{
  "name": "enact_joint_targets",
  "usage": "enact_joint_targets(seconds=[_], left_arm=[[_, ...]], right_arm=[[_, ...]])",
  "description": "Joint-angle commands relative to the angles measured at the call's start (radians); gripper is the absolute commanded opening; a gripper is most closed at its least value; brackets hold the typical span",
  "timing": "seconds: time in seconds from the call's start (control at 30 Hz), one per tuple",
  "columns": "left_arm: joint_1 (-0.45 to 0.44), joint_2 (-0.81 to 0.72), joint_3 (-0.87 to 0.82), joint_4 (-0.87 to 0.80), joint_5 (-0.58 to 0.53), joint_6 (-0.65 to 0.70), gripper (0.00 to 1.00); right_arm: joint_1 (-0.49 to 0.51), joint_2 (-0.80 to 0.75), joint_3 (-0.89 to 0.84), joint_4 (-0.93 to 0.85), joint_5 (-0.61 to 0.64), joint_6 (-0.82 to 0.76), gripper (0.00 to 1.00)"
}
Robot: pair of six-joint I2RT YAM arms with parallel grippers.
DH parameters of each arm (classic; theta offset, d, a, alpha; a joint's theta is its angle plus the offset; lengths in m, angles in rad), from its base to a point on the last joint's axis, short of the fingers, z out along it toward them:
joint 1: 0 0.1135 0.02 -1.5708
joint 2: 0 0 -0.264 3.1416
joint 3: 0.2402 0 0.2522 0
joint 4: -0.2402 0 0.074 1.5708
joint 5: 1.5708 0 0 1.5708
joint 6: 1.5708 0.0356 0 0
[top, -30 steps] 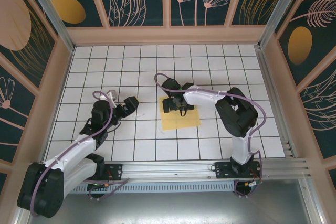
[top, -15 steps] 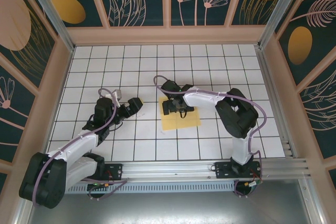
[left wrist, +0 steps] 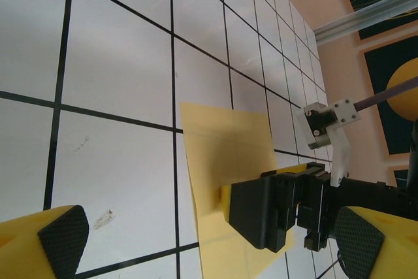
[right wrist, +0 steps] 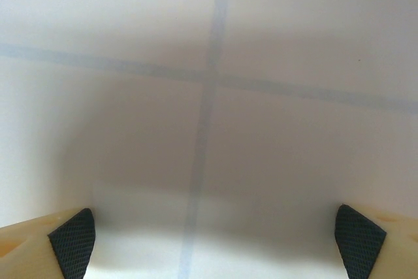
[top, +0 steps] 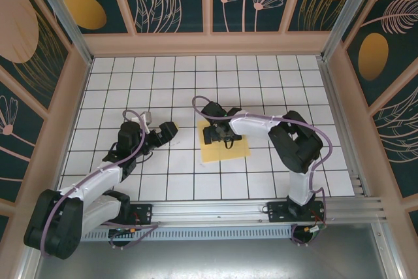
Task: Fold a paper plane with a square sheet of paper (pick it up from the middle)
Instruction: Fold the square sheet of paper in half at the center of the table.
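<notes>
Arms: right tool splayed, low over sheet; left tool splayed, apart

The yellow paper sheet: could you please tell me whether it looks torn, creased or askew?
Nothing serious: the square sheet of paper lies flat, with no tear visible, only turned slightly off the grid lines. The right gripper stands over it, jaws open.

Square sheet of paper partly beneath the right end effector; right-wrist grid lines blurred.
</notes>
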Motion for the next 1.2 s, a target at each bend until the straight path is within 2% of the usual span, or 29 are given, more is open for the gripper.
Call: enact_joint_targets(seconds=[0.0,0.43,0.63,0.93,1.17], left_arm=[[-0.007,0.005,0.030,0.022,0.022,0.024,0.99],[-0.008,-0.001,0.030,0.017,0.020,0.024,0.99],[-0.008,-0.011,0.030,0.006,0.017,0.024,0.99],[-0.008,-0.033,0.032,-0.012,0.007,0.023,0.99],[-0.007,-0.047,0.033,-0.025,0.002,0.024,0.99]], right_arm=[[0.007,0.073,-0.062,-0.002,-0.074,0.016,0.95],[0.003,0.045,-0.007,-0.026,-0.066,0.010,0.93],[-0.004,0.030,-0.012,0.002,-0.099,0.030,0.85],[-0.031,-0.045,0.014,0.041,-0.136,0.043,0.58],[-0.074,-0.164,-0.016,0.169,-0.306,0.093,0.46]])
